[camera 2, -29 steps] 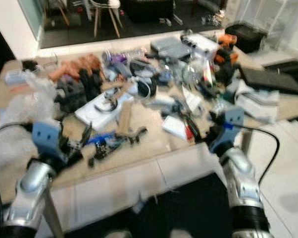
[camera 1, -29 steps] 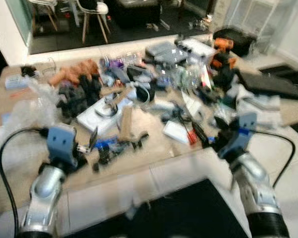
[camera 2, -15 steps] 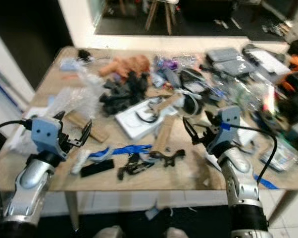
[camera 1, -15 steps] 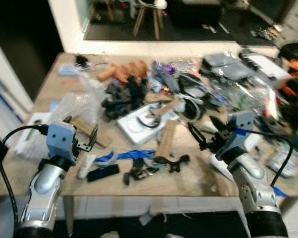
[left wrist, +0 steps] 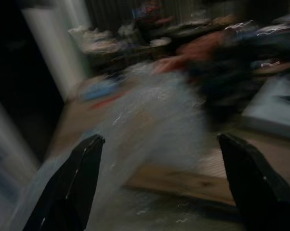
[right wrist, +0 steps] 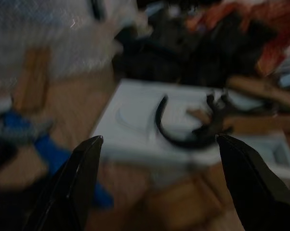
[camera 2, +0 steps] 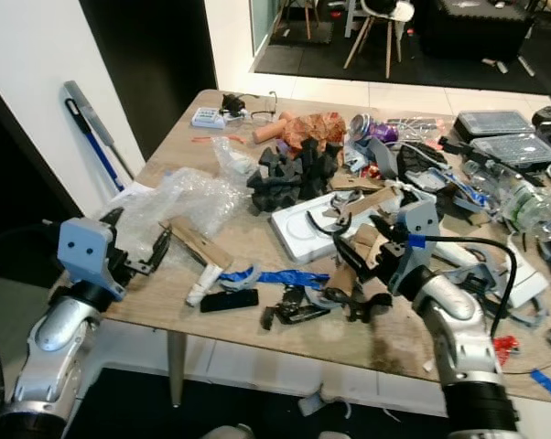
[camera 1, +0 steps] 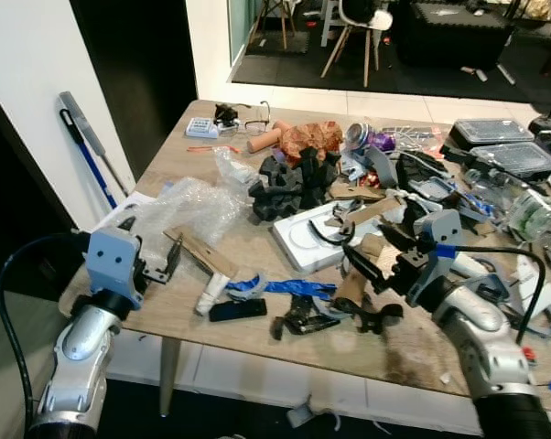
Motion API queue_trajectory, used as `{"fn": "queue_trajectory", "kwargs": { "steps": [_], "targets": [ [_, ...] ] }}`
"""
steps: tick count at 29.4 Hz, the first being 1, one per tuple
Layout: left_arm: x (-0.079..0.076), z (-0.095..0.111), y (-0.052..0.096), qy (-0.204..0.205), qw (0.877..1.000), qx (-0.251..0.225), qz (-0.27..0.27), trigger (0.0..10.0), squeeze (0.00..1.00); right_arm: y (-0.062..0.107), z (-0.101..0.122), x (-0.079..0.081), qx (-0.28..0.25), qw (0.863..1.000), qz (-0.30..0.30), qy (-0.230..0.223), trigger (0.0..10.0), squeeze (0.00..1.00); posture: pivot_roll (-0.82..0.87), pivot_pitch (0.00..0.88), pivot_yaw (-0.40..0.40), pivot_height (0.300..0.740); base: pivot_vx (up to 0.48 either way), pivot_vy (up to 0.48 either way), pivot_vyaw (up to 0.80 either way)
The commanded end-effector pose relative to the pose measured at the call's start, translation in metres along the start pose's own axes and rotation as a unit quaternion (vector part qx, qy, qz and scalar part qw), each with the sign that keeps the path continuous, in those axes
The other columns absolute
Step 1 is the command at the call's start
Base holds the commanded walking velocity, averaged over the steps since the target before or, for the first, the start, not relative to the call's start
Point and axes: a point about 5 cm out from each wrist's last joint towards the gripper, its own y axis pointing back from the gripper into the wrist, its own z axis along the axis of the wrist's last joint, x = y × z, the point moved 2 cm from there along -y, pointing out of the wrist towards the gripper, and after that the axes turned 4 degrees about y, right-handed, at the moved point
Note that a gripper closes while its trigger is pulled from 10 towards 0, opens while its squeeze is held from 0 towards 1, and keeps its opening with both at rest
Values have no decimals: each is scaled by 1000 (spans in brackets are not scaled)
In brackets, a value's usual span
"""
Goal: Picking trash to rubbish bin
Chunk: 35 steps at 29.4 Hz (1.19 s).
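A wooden table (camera 1: 179, 151) is strewn with trash. Crumpled bubble wrap (camera 1: 189, 206) lies at its left end, beside a cardboard strip (camera 1: 202, 251). A blue tape strip (camera 1: 285, 288), black foam pieces (camera 1: 289, 183), a white tray (camera 1: 312, 240) and a crushed can (camera 1: 358, 135) lie further right. My left gripper (camera 1: 156, 247) is open, level with the table's left front corner and short of the bubble wrap (left wrist: 154, 115). My right gripper (camera 1: 376, 251) is open above the clutter, just in front of the white tray (right wrist: 183, 125). Neither holds anything.
A mop (camera 1: 88, 137) leans on the white wall left of the table. Black lidded containers (camera 1: 495, 133) and a plastic bottle (camera 1: 536, 212) crowd the right side. Chairs (camera 1: 358, 27) stand in the dark room beyond. A scrap (camera 1: 303, 413) lies on the floor under the table's front edge.
The whole view has swung left and sharpened, bringing the table's left end and wall into sight. Both grippers stay open and empty, held at about the same height.
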Motion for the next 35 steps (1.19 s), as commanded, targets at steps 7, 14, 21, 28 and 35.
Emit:
{"fn": "queue_trajectory", "kwargs": {
  "steps": [7,14,21,28,35],
  "targets": [
    [-29,19,14,29,986,5,-164,10000,0,16,12,-5,5,999,48,6,10000,0,-12,0,-6,740,0,0,0],
    [-42,31,29,38,968,27,-249,10000,0,23,21,-3,0,996,86,0,10000,0,-12,0,-9,740,0,0,0],
    [-47,34,37,40,953,60,-295,10000,0,33,12,21,54,983,177,-5,10000,0,-11,0,-7,740,0,0,0],
    [-47,30,40,37,950,81,-300,10000,0,38,7,30,96,971,217,9,10000,0,-11,0,-7,740,0,0,0],
    [-48,27,41,34,947,97,-305,10000,0,35,1,23,141,961,232,55,10000,0,-12,0,1,740,0,0,0]
  ]
}}
